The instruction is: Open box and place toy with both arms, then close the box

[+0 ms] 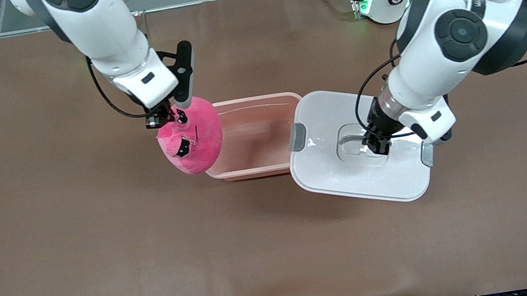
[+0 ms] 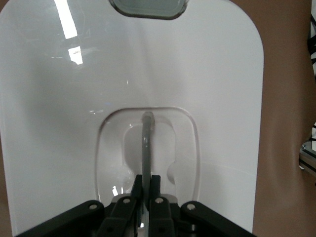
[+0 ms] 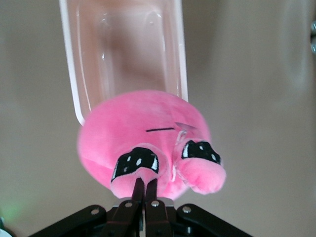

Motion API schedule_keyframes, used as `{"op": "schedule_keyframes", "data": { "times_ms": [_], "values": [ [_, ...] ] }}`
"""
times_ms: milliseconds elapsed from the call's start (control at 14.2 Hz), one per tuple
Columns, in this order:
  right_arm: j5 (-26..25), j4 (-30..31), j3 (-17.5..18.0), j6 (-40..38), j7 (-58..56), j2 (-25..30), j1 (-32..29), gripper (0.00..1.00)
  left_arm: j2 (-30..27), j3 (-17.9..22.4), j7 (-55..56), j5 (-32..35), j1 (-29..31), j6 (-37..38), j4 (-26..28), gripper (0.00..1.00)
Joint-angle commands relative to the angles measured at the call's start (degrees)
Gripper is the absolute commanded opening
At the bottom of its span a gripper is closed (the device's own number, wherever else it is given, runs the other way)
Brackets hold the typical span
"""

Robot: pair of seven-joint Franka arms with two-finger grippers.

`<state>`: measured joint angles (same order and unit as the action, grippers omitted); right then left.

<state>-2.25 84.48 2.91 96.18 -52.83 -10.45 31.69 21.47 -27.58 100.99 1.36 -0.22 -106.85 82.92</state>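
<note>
So the right gripper (image 1: pixel 175 113) has the toy (image 1: pixel 194 136) pinched by the plush around one of its eyes, fingers (image 3: pixel 138 190) squeezed nearly together on it. The toy hangs just under the gripper, up in the air, over the rim of the box (image 1: pixel 254 136) at the right arm's end, so it's partly over the open tub and partly over the counter (image 1: pixel 73 239). The box sits open and pale pink, mid-counter.

The left gripper (image 1: pixel 379 144) is clamped on the clear handle (image 2: pixel 146 148) in the recessed middle of the lid (image 1: pixel 346 177). The lid is off the box, beside it toward the left arm's end of the counter, one edge overlapping the box's rim. It's lifted. A grey clip (image 1: pixel 298 137) shows on the lid's edge next to the box.
</note>
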Motion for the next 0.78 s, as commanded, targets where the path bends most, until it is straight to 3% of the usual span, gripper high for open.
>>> {"op": "schedule_keyframes", "data": {
  "times_ms": [0,424,706],
  "values": [
    [-1.79,-0.11,-0.54,0.41,-5.34,0.16,1.88,0.0,-1.43,-0.37,-3.96,-4.26,1.62,0.85,-1.08,0.0],
    [-3.46,0.42,-0.54,1.29,-6.06,-0.8,4.43,0.0,-1.26,-0.28,-10.19,-10.94,5.57,1.29,-1.36,0.0],
    [-3.55,0.68,-0.54,1.37,-5.97,-1.59,5.05,0.0,-1.26,0.16,-15.29,-11.03,6.36,3.22,-1.27,0.0]
  ]
}}
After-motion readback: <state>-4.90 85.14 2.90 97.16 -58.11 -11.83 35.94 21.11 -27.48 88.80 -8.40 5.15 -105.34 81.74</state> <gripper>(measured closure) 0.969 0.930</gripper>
